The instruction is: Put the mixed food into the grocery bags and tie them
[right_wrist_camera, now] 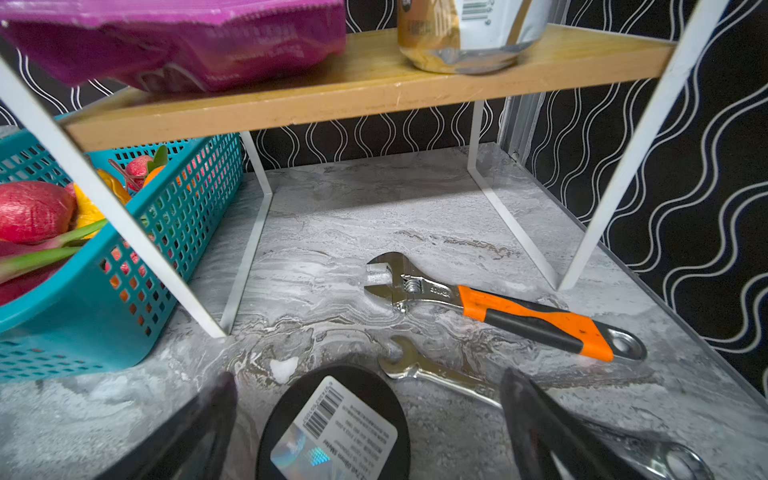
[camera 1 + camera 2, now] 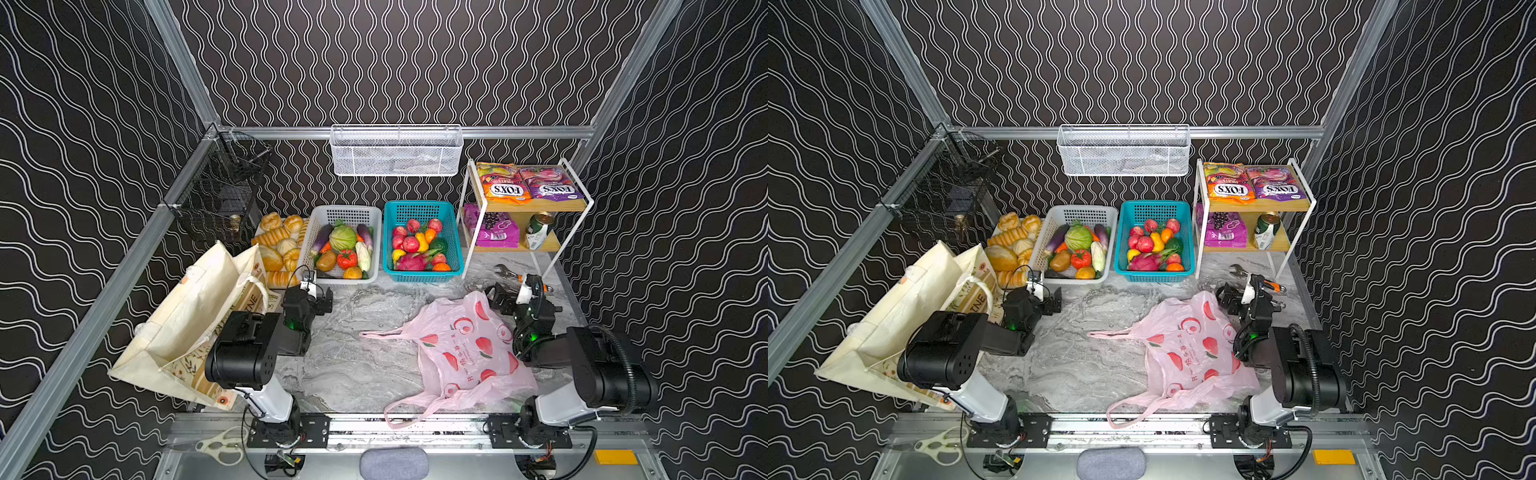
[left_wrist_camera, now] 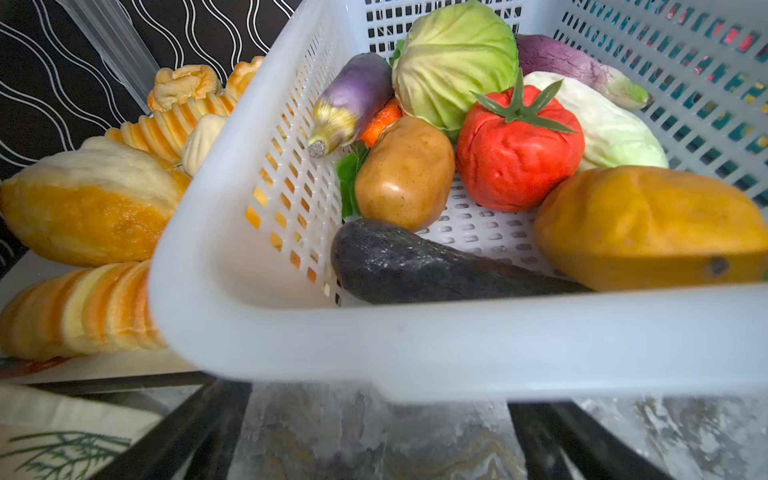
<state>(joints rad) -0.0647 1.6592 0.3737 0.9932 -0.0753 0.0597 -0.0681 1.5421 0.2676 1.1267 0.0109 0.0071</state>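
1. See left gripper (image 3: 376,399) low over the table (image 2: 353,365), just short of the front rim of the white basket (image 3: 415,345), with fingers (image 3: 195,428) spread wide and only bare marble between them.
2. See right gripper (image 1: 368,376) near the front leg of the rack (image 2: 536,206), beside the far corner of the pink bag (image 2: 461,353), with fingers (image 1: 540,415) spread wide and gripping nothing.
3. Note black disc (image 1: 332,428) with a barcode label on the table between the right fingers, with a gap on both sides. Note small spanner (image 1: 419,365) running under one finger and orange-handled wrench (image 1: 536,320) just beyond.
4. Find cabbage (image 2: 343,237) at the back of the white basket, tomato (image 2: 347,258) and potato (image 2: 327,260) side by side mid-basket, and round orange vegetable (image 2: 352,273) at the front rim.
5. Find orange candy bag (image 2: 500,183) on the rack's top shelf, next to a purple candy bag (image 2: 550,183). Find grape pouch (image 2: 494,230) and green can (image 2: 539,230) on the lower shelf, pouch on the left, can on the right.
6. See tote (image 2: 187,316) standing open and leaning at the table's left edge, partly hidden behind the left arm (image 2: 245,353).
7. See pink bag lying flat on the table, with one loop handle toward the middle and the other over the front rail (image 2: 457,424).
8. Note bread rolls (image 2: 274,245) between tote and white basket, and teal basket (image 2: 428,276) of fruit between white basket and rack.
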